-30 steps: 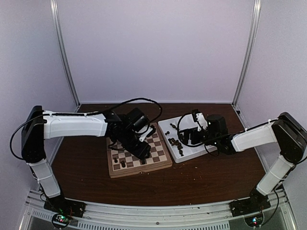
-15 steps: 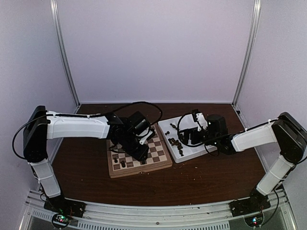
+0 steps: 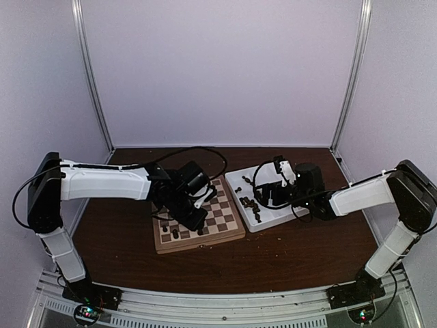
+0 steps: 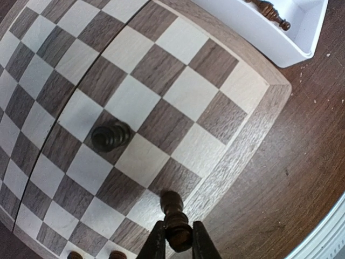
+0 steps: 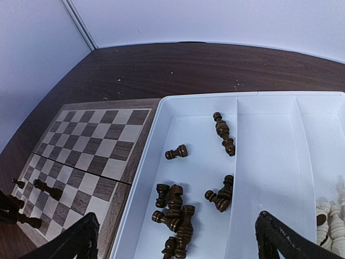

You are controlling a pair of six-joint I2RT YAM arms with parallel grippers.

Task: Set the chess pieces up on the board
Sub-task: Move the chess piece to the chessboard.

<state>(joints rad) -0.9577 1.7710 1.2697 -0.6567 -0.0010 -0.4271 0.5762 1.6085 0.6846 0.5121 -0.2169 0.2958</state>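
Left pincer (image 4: 178,226) | closed narrowly on dark chess piece (image 4: 171,202), upright on an edge-row square of board (image 4: 253,124) | right pincer (image 5: 177,221) held wide above white tray (image 5: 269,140) | piece best centred on its square before release

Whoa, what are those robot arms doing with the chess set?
They're setting up a chess game. The left gripper is pinching the top of a dark chess piece that stands near the middle of the front edge of the chessboard. A few other dark pieces stand on the board too. The right gripper hangs wide open above the white tray, where more dark pieces lie in a heap, not yet set out.
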